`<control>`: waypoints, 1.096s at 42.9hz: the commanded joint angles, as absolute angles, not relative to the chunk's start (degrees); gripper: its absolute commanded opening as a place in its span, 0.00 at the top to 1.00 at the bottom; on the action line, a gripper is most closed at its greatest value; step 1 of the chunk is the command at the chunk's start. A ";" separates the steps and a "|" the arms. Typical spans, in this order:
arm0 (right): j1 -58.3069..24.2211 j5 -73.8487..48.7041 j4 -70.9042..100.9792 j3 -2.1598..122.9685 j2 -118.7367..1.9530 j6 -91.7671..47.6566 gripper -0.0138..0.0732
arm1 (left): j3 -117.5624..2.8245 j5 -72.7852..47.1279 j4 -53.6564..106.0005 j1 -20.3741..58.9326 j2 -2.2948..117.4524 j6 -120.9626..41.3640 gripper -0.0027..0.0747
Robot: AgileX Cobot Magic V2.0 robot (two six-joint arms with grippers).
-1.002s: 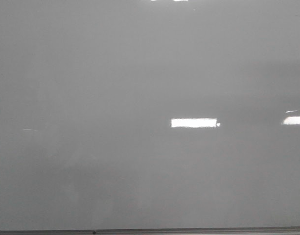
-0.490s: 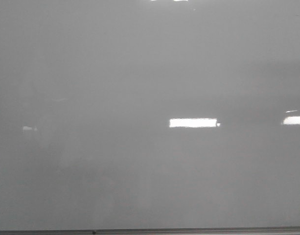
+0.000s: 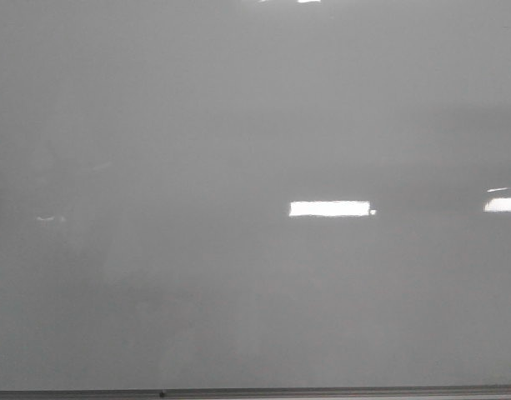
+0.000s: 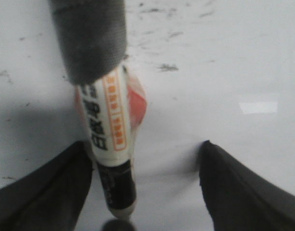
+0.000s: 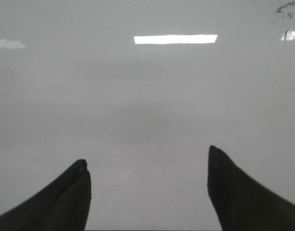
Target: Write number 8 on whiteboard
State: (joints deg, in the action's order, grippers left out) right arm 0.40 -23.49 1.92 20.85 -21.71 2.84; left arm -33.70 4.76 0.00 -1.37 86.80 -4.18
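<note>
The whiteboard point(image 3: 238, 125) fills the front view as a glossy grey surface, and neither gripper shows there. No number 8 is in view on it. In the left wrist view a marker point(image 4: 109, 120) with a grey cap, white and orange label and black end lies over the whiteboard point(image 4: 224, 57). It lies between the spread fingers of my left gripper point(image 4: 145, 144), close beside one finger point(image 4: 51, 187); the gripper is open. My right gripper point(image 5: 147, 156) hangs open over bare board point(image 5: 147, 96) with nothing between its fingers.
A thin grey frame edge point(image 3: 322, 392) runs along the board's near side. Bright light reflections point(image 3: 328, 208) point(image 3: 503, 204) sit on the board. Dark smudges point(image 4: 166, 67) mark the surface beyond the marker. A faint thin scratch line point(image 5: 147, 130) shows ahead of the right gripper.
The board looks the same throughout; only a faint reflection at its left side shifts slightly.
</note>
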 commanded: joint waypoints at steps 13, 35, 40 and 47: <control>0.39 -19.72 1.13 23.09 -22.48 2.82 0.23 | -35.45 10.06 0.00 -1.17 84.55 -3.61 0.94; -0.52 -29.17 3.25 28.05 -24.85 0.79 0.23 | -37.64 -20.19 1.18 10.43 67.46 -4.54 0.99; -4.37 -34.67 6.59 32.67 -29.95 -4.73 0.23 | -38.41 -23.16 1.18 19.30 63.77 -7.38 0.99; -12.54 -42.60 15.88 40.10 -38.02 -18.53 0.23 | -38.41 -24.77 2.27 31.44 58.66 -10.39 0.99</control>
State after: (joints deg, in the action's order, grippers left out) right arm -8.89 -41.41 9.66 34.74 -33.76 -10.04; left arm -36.49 -26.37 1.25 26.18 61.97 -8.61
